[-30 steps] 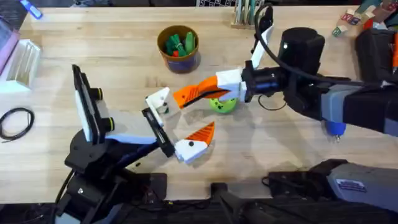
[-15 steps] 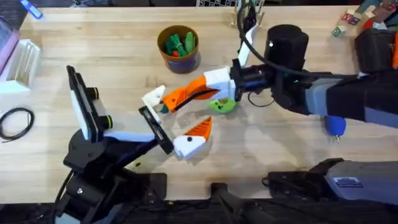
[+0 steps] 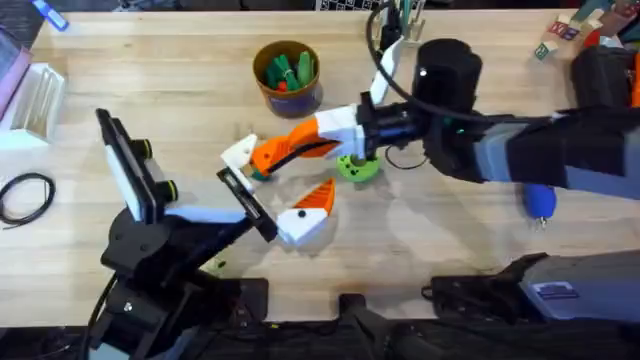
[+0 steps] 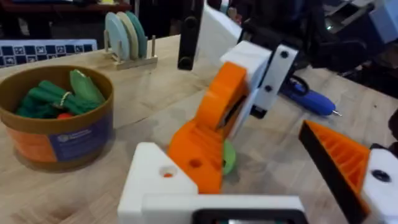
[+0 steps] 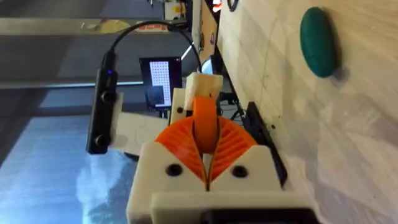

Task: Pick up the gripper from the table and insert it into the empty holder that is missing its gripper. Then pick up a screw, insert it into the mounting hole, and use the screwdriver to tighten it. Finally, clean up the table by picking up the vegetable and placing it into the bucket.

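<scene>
The loose gripper piece [image 3: 268,155], orange, is clamped in my right gripper [image 3: 318,140], which is shut on it. In the right wrist view the orange piece [image 5: 205,121] stands up between the ribbed pads. Its tip touches the bare white holder [image 3: 240,153] on my left arm. My left gripper [image 3: 278,180] is open, with the white holder [image 4: 158,183] on one side and an orange ribbed pad [image 4: 339,158] on the other. The bucket [image 3: 287,92] holds green toy vegetables [image 4: 56,96]. The blue screwdriver [image 4: 308,99] lies behind the right arm.
A bright green holed disc [image 3: 357,167] lies under the right gripper. A dark green oval thing [image 5: 319,40] rests on the wood. A black cable loop [image 3: 25,195] lies at the left edge. A rack of round plates [image 4: 127,37] stands at the back.
My right arm has carried the orange piece leftward until it meets the left arm's white holder. The left arm has shifted slightly left and up.
</scene>
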